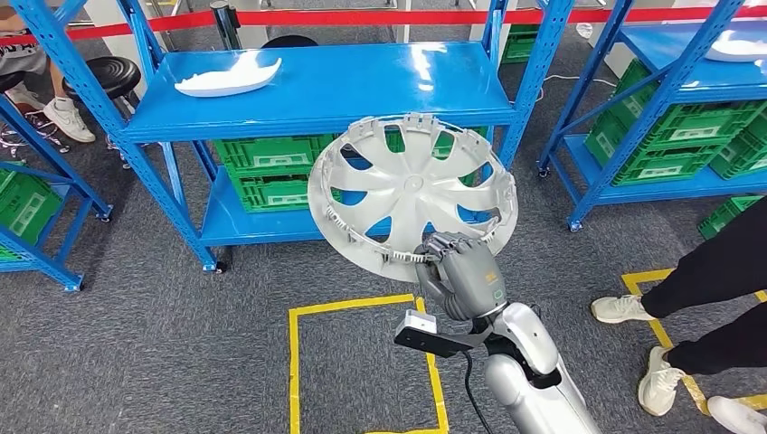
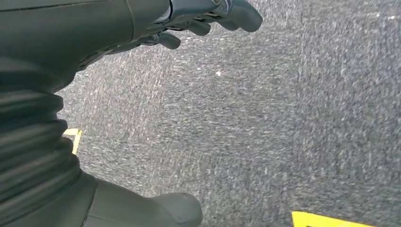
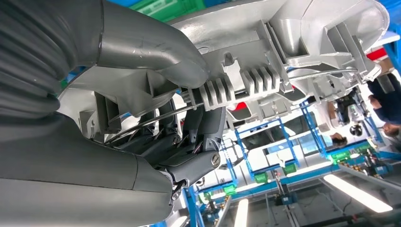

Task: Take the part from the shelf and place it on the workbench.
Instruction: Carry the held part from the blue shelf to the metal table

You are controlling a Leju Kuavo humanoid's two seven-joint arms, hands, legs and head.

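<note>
We hold one silver wheel cover (image 1: 411, 190) up in front of the blue shelf (image 1: 326, 90), our right hand (image 1: 457, 271) clamped on its rim at five o'clock. One white part (image 1: 228, 77) lies on the shelf at ten o'clock. Our left hand (image 2: 208, 19) hangs over carpet, fingers apart, holding nothing.

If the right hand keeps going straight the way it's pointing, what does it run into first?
Probably the blue shelf: the right hand points up and forward, gripping the wheel cover by its rim, so the cover would likely hit the shelf edge first. Depth is unclear.
</note>
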